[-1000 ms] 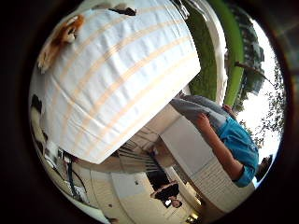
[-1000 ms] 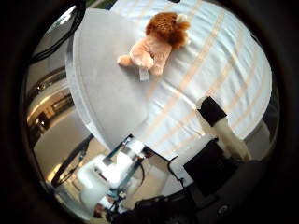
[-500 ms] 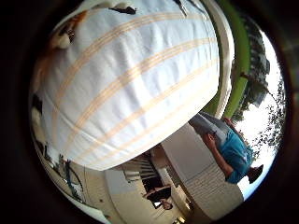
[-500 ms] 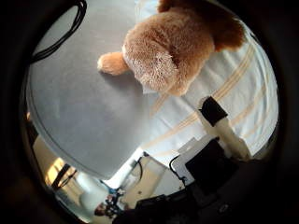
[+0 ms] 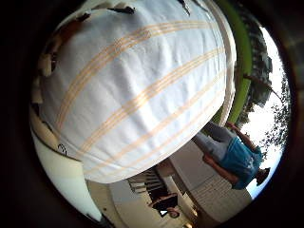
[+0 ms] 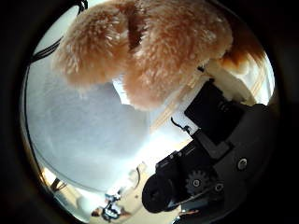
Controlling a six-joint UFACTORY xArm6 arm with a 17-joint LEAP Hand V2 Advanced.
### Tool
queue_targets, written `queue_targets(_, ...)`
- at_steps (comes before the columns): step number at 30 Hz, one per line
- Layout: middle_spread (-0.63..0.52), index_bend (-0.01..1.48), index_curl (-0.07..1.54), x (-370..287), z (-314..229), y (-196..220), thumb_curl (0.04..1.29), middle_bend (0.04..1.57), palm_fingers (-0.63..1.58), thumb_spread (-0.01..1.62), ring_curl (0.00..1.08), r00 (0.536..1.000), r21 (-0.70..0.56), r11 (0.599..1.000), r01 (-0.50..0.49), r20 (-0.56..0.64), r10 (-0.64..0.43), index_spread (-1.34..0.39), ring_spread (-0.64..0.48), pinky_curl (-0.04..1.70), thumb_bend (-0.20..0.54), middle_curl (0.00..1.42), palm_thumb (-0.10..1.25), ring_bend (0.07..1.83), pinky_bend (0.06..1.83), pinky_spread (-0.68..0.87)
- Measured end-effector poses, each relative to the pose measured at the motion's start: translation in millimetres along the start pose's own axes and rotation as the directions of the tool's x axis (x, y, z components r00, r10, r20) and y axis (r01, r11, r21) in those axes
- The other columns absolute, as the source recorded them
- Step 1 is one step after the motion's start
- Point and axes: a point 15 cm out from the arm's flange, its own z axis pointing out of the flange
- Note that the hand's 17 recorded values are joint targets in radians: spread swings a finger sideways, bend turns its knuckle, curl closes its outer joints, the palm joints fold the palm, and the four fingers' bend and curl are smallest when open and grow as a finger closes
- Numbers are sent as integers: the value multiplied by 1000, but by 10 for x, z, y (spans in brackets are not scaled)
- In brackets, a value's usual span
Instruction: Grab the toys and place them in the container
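A tan plush toy animal (image 6: 149,56) with fluffy fur lies on a white cloth with pale orange stripes (image 5: 142,85). In the right thumb side palm view it fills much of the picture, so it is very close to the palm. My right hand (image 6: 220,140) shows as black and geared parts right beside the toy.
The toy's near side rests on a plain pale grey surface (image 6: 84,131) next to the striped cloth. In the right little finger side palm view a person in a blue top (image 5: 237,152) stands past the table's edge. Grass and a paved yard lie beyond.
The hand has come down towards the toy, which has grown from a small shape to filling the thumb side view. The black part of the hand now reaches further in beside the toy.
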Motion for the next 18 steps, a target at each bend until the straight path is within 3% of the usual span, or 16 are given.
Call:
queue_targets(5, -251, 244, 111, -3, -184, 295, 482, 952, 1094, 1106, 740, 994, 80, 993, -86, 78, 80, -659, -28, 525, -17, 799, 956, 1224, 1046, 305)
queue_targets(9, -260, 285, 96, -89, -404, 490, 482, 994, 1083, 1156, 762, 991, 124, 986, -115, 84, 105, -725, -49, 600, -10, 850, 964, 1242, 1178, 283)
queue_targets(10, -260, 285, 96, -238, -745, 774, 482, 994, 1083, 1156, 762, 991, 180, 975, -134, 50, 126, -725, -49, 600, -10, 850, 964, 1242, 1178, 283)
queue_targets(18, -272, 438, 80, -640, -1364, 1464, 474, 1052, 1014, 1227, 809, 974, 274, 936, -220, 10, 226, -870, -84, 734, -18, 948, 945, 1266, 1323, 240)
